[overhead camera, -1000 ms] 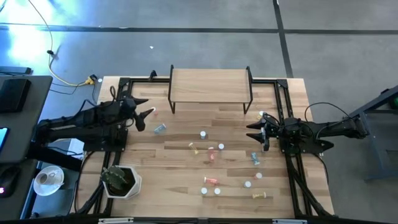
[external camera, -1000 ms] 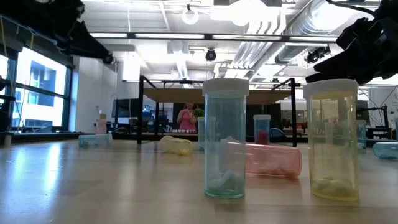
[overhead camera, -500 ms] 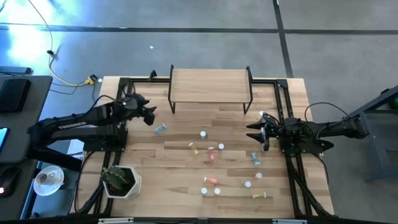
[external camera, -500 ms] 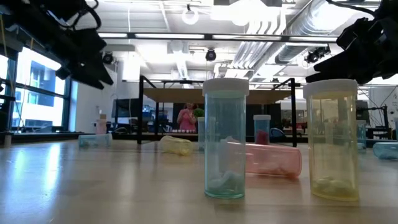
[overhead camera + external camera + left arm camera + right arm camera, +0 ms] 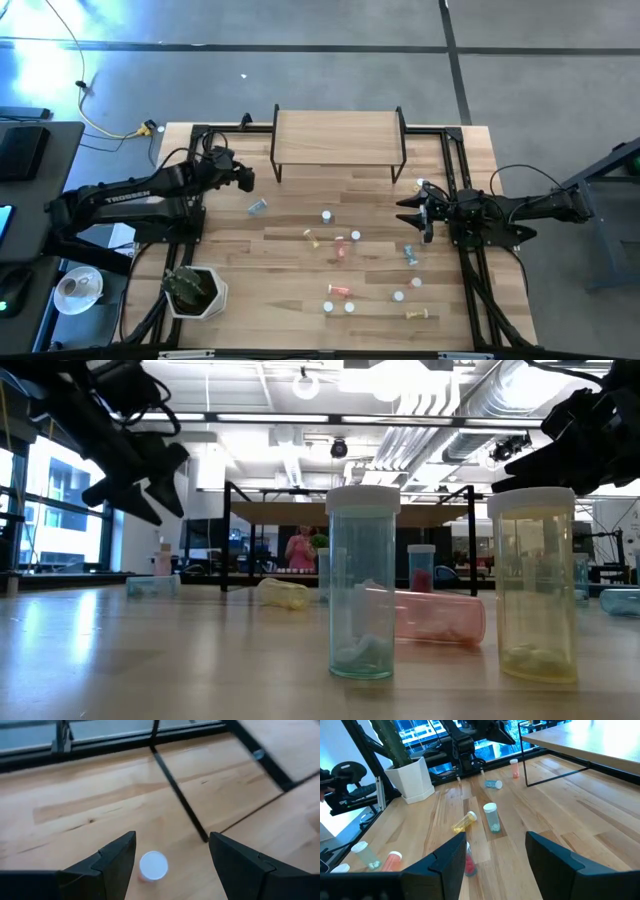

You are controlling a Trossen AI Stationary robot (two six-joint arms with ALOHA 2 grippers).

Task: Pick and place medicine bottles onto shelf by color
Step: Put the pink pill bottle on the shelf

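Several small medicine bottles with white caps stand or lie across the wooden table [image 5: 300, 270]: a blue one on its side [image 5: 257, 207], a yellow one [image 5: 311, 237], a red one [image 5: 340, 247] and others nearer the front. The shelf [image 5: 337, 135] stands at the far edge on thin black legs. My left gripper [image 5: 243, 180] hangs open by the shelf's left leg, slanting down. In its wrist view a pink bottle [image 5: 153, 865] stands upright below, between the spread fingers and untouched. My right gripper [image 5: 408, 210] waits open at the right, nothing between its fingers [image 5: 496, 837].
A white planter [image 5: 195, 290] stands at the near left corner. Black frame rails [image 5: 455, 170] run along both table sides. The shelf's black leg [image 5: 177, 795] stands just beyond the pink bottle. In the low view a clear-blue bottle [image 5: 361, 582] and a yellow one [image 5: 535, 585] stand close by.
My left gripper has swung toward the far edge and the shelf's left leg, sunk lower and rolled about its own line. It now hangs over the pink bottle and its fingers stay apart. No bottle has moved.
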